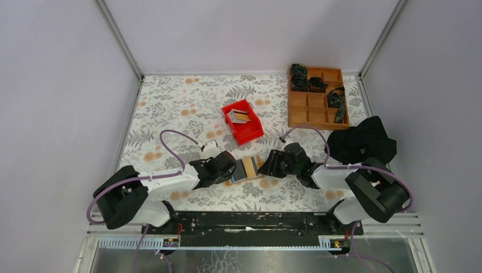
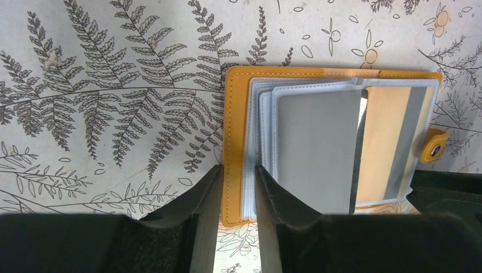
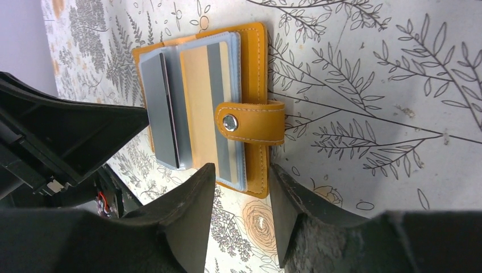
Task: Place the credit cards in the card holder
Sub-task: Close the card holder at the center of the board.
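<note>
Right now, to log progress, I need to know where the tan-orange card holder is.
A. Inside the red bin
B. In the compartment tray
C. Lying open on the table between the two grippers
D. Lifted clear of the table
C: the card holder lies opened flat on the floral table, with the left gripper at one edge and the right gripper by its snap tab.

Card holder [image 2: 233, 142]: smooth tan-orange cover that looks like leather, with a faint sheen, pale stitching along its rim and a shiny metal snap [image 3: 229, 122] on the strap; inside are clear glossy plastic sleeves [image 2: 254, 131] and a matt grey credit card [image 2: 315, 148]. Desk [image 2: 113, 85]: matt, finely textured covering printed with ferns. Also seen: glossy red plastic bin [image 1: 253, 133], wood-like tray [image 1: 291, 105], crumpled matt black cloth [image 1: 361, 145].
</note>
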